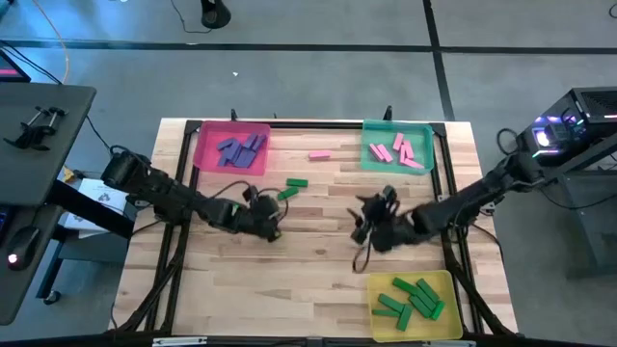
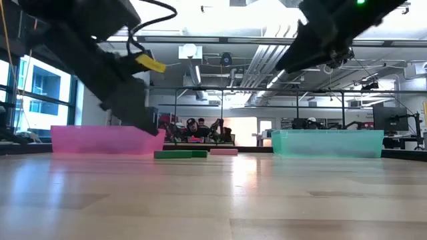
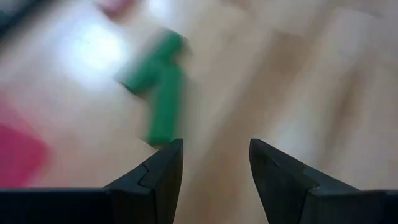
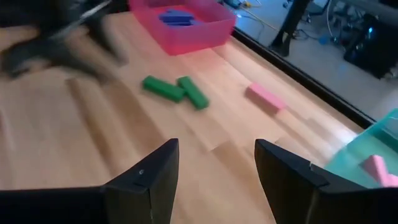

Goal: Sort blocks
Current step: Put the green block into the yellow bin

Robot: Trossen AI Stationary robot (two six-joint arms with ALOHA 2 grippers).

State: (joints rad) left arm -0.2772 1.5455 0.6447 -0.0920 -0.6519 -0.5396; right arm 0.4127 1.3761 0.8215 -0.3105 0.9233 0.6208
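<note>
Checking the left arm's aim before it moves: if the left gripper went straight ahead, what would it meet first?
Probably the two green blocks lying on the table, just ahead of the open left gripper and slightly off its centre line; depth is unclear.

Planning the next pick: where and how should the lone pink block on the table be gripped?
Probably from straight above, with the fingers closing across the narrow width at mid-length of the pink block. It lies flat on the bare table, apart from the green blocks and trays, so both long sides are free.
</note>
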